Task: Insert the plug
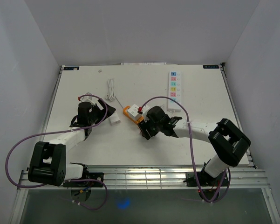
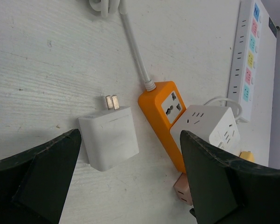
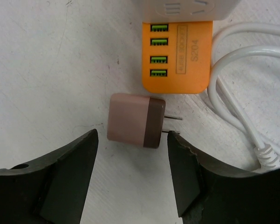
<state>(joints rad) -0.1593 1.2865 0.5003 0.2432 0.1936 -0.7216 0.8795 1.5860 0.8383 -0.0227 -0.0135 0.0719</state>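
Right gripper: jaws spread wide, with the dark fingers on either side of the frame's lower edge. Plug: pink body with a brown end, lying flat on the white table between the fingertips, its two prongs pointing right. Orange socket block: just beyond the plug, showing four green USB ports. White cable: looped to the right of the block.

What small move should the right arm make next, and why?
Probably lower the right gripper and close on the pink adapter: it lies flat on the table between the open jaws, ungripped, just short of the orange power strip.
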